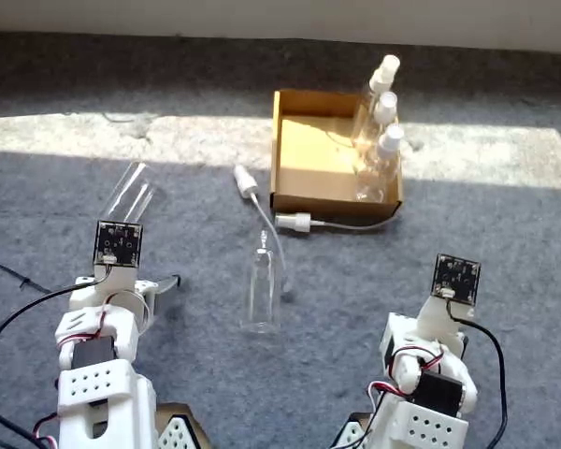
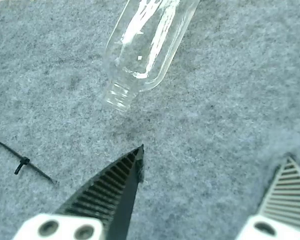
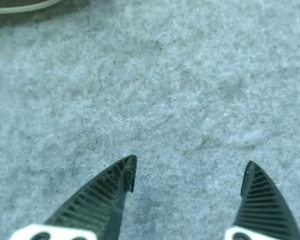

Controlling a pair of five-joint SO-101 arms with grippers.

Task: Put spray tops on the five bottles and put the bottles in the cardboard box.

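1. Left gripper point(image 2: 210, 170): released, jaws wide, nothing between them. It hangs over the grey felt-covered table point(image 3: 190, 75), just short of the open neck of a clear plastic bottle lying on its side point(image 2: 145, 45). Risk: the bottle is round and smooth. If one jaw touches first it likely rolls off, and a pinch on the tapered shoulder could squirt it out.
2. Right gripper point(image 3: 190, 172): also released and empty, over bare felt, well apart from any bottle. Risk: both arms need the middle ground, so a collision is possible.
3. A second clear bottle point(image 1: 261, 290) lies on its side, uncapped, between the arms. It looks long, narrow and light, so a brush from either arm probably rolls it. A thin tube ends just beside it, and dragging that tube could shift it.
4. Two white spray tops with long dip tubes lie between that bottle and the box, one near point(image 1: 294, 223), one farther point(image 1: 246, 180). Risk: the curved tubes may miss the narrow neck or buckle, and a small head may twist in the grip.
5. A tan cardboard box point(image 1: 279, 150) sits farthest, with three capped bottles point(image 1: 379, 140) in a row along the wall on the right arm's side. Risk: an incoming bottle may knock them over, or the light box may slide.
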